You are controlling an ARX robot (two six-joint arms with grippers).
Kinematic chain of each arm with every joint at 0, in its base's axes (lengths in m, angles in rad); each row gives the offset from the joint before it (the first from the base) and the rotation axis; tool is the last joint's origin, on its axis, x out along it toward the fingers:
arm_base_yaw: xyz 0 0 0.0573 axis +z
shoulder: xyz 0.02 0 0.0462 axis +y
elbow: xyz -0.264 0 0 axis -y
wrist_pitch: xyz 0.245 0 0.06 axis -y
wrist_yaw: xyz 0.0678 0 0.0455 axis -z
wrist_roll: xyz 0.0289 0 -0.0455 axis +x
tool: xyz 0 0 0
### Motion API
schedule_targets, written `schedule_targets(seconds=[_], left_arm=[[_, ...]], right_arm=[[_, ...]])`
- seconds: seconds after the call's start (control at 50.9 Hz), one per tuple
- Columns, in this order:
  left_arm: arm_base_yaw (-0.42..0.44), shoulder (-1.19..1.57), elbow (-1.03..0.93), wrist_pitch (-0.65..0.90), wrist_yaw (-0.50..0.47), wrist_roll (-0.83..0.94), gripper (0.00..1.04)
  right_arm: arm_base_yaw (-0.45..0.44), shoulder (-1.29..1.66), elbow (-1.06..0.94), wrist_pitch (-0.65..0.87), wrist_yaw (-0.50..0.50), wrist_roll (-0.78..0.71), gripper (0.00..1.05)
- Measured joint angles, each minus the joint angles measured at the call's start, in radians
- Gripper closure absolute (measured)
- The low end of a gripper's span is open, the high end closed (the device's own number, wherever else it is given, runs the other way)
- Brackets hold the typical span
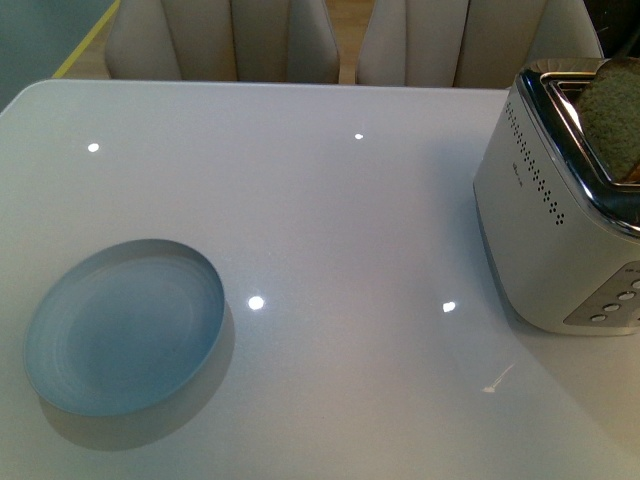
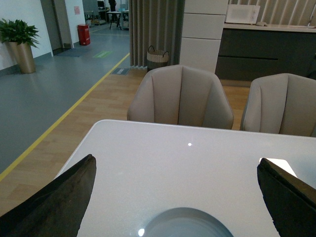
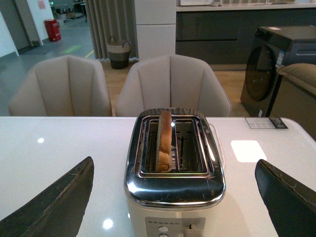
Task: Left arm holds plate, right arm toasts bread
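Observation:
The pale blue plate point(image 1: 125, 325) lies empty on the white table point(image 1: 330, 200) at the front left; its far rim also shows in the left wrist view point(image 2: 187, 224). My left gripper point(image 2: 180, 197) is open, its jaws wide apart, above and just short of the plate. The bread point(image 3: 164, 138) stands upright in the left slot of the silver toaster point(image 3: 173, 182); it also shows at the right edge of the front view point(image 1: 612, 120). My right gripper point(image 3: 175, 197) is open, facing the toaster's control end, touching nothing. Neither arm shows in the front view.
The toaster point(image 1: 560, 220) stands at the table's right side, its buttons and lever point(image 3: 190, 228) facing my right gripper. Beige chairs point(image 1: 225, 40) line the far edge of the table. A small card point(image 3: 266, 122) lies on the table's far right.

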Motion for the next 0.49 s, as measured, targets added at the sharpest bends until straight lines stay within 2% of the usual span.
schedule_targets(seconds=[0.491], left_arm=[[0.0,0.0,0.0,0.0,0.0,0.0,0.07]], right_arm=[[0.0,0.0,0.0,0.0,0.0,0.0,0.09]])
